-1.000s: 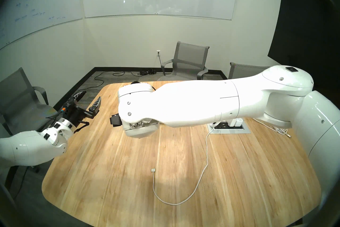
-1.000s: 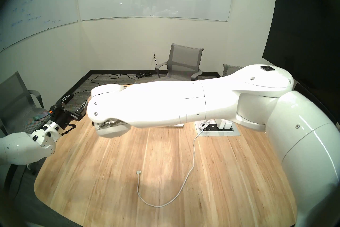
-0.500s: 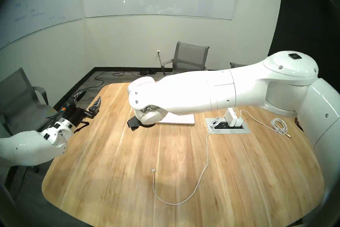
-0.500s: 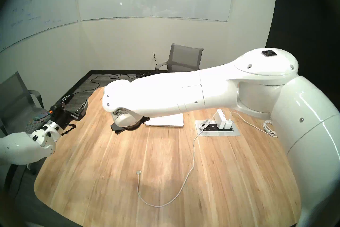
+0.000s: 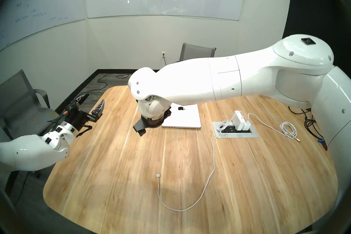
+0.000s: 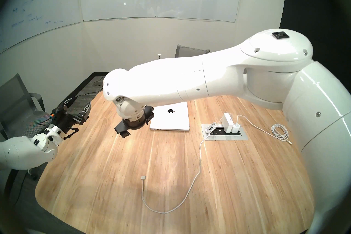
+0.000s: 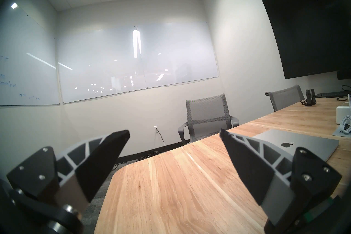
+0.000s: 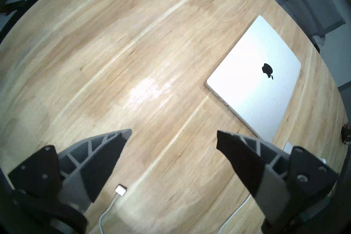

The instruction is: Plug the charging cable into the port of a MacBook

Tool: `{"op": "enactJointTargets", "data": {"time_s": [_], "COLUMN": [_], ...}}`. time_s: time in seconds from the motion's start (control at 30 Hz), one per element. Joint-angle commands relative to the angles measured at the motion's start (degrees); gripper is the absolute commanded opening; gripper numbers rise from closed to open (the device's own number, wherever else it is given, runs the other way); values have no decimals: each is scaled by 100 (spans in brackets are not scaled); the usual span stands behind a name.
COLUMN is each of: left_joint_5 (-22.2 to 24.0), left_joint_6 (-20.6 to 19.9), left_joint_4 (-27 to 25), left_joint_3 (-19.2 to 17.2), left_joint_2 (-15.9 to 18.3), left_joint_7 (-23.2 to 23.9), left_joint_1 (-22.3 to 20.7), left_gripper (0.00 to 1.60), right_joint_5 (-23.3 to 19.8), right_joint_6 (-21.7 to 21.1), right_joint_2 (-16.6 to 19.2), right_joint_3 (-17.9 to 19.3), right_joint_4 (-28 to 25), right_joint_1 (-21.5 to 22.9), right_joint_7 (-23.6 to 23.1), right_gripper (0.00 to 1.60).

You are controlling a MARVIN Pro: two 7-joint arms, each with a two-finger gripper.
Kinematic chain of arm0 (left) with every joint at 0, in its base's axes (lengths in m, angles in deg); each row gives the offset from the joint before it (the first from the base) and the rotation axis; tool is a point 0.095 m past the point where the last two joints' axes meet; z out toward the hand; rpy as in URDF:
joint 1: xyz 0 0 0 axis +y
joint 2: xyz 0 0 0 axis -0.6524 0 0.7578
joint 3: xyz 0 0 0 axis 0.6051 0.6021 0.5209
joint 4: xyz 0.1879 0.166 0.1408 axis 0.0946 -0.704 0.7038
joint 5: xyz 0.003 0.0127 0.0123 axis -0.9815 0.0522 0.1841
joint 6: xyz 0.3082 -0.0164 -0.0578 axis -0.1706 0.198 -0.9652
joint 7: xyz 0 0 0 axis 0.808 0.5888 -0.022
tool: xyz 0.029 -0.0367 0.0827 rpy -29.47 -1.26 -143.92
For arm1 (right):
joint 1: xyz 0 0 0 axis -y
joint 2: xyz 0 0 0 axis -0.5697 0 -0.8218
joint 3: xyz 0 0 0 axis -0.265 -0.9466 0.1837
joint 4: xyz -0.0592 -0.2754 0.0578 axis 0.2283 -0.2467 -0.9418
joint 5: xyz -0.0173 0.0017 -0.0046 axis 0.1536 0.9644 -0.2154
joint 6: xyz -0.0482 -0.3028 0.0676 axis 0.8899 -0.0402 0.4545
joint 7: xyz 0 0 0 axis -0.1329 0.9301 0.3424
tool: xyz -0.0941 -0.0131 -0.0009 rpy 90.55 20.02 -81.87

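white spare cord (image 5: 288, 130) nr outlet box (image 5: 254, 135)

Silver MacBook (image 8: 252, 83), white charging cable (image 5: 210, 176), streaky wooden table (image 5: 114, 171)

The closed silver MacBook (image 5: 184, 117) lies flat on the wooden table, its port (image 8: 212, 90) endmost among the dark slots on its near edge, while the white charging cable (image 5: 209, 176) loops across the wood, connector tip lying free, well apart from it.
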Motion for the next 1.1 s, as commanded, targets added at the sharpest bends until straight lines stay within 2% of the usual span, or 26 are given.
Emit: {"op": "enactJointTargets", "data": {"time_s": [0.0,0.17,0.2,0.4,0.53,0.7,0.73,0.77,0.8,0.9,0.93,0.97,1.03,1.07], "left_joint_5": [0,0,0,0,0,0,0,0,0,-1,-1,-1,-1,-1], "left_joint_6": [34,34,35,36,36,36,37,37,37,38,38,38,38,39], "left_joint_4": [-12,-12,-12,-12,-12,-12,-12,-12,-12,-12,-12,-12,-12,-12], "left_joint_3": [-77,-77,-77,-77,-77,-77,-77,-77,-77,-77,-77,-77,-77,-77], "left_joint_2": [7,7,7,7,7,7,7,7,7,6,6,6,6,6], "left_joint_7": [-5,-5,-5,-5,-6,-6,-6,-6,-6,-6,-6,-6,-6,-6], "left_joint_1": [-91,-91,-91,-92,-92,-92,-92,-92,-92,-92,-92,-92,-93,-93], "left_gripper": [160,160,160,160,160,160,160,160,160,160,160,160,160,160], "right_joint_5": [40,121,202,394,569,819,883,972,970,1178,1186,1284,1384,1401], "right_joint_6": [-781,-1108,-1304,-1327,-1327,-1327,-1327,-1327,-1327,-1327,-1327,-1327,-1327,-1327], "right_joint_2": [-220,-356,-440,-607,-725,-804,-819,-854,-853,-935,-937,-980,-1022,-1030], "right_joint_3": [9,-93,-157,-343,-535,-755,-765,-854,-841,-1024,-1012,-1110,-1189,-1193], "right_joint_4": [488,823,988,1214,1359,1334,1312,1341,1337,1399,1397,1434,1468,1472], "right_joint_1": [503,540,570,634,727,915,932,990,981,1099,1089,1150,1198,1198], "right_joint_7": [-459,-803,-1024,-1502,-1986,-2602,-2576,-2810,-2766,-3245,-3199,-3462,-3673,-3673], "right_gripper": [160,160,160,160,160,160,160,160,160,160,160,160,160,160]}}
